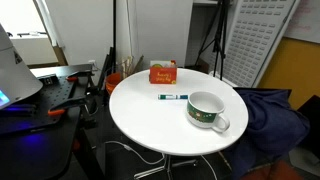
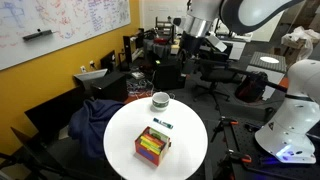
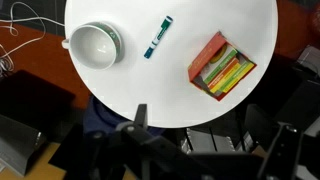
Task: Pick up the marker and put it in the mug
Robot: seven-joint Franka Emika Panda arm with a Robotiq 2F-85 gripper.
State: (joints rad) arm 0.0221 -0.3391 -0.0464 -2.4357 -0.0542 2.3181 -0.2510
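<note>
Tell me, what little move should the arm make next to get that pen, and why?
Probably lower the open pincer toward the thin white marker with dark green ends: it lies untouched on the round white table beside the white green-banded mug, and the pincer hangs high above.

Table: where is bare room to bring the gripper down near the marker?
Widest bare patch of table: from the mug, marker and orange-red box out to the rim at the wrist view's bottom. A smaller gap lies between marker and box. Tightest is between marker and mug.
</note>
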